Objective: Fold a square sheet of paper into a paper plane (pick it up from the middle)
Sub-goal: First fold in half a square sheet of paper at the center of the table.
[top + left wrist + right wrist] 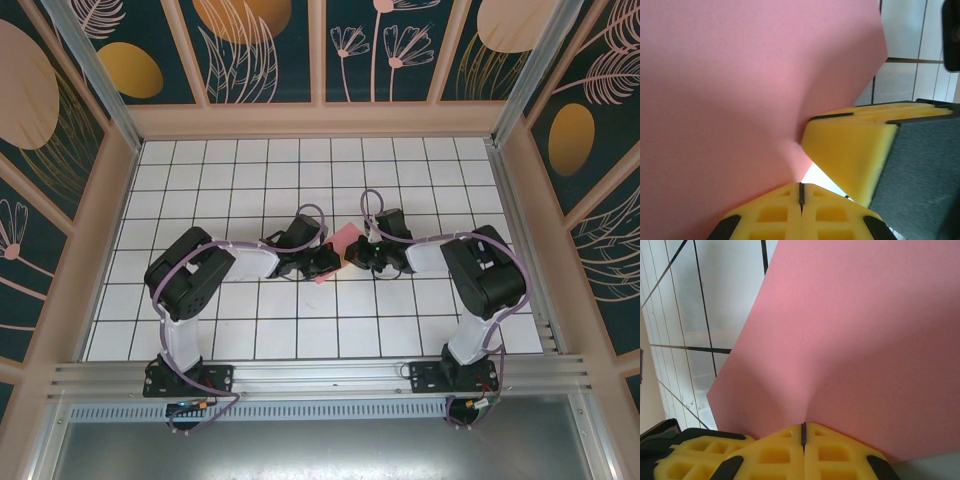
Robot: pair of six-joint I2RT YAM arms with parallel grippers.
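The square sheet of paper (pixel 345 236) is salmon pink and is held up between the two grippers at mid-table. In the left wrist view the sheet (pixel 740 100) spreads up and left from my left gripper (pixel 801 192), whose yellow jaws are shut on its puckered edge. The right gripper's yellow fingers (pixel 850 150) sit close beside them. In the right wrist view the sheet (pixel 865 340) rises from my right gripper (pixel 803 432), shut on it where it creases. From above, the left gripper (pixel 325 263) and the right gripper (pixel 356 252) nearly touch.
The white tiled table (pixel 250 180) stretches around the arms, enclosed by patterned walls (pixel 70 180) on three sides. An aluminium rail (pixel 320 375) runs along the near edge by the arm bases. The left gripper's yellow fingers (pixel 685 452) show at the bottom left of the right wrist view.
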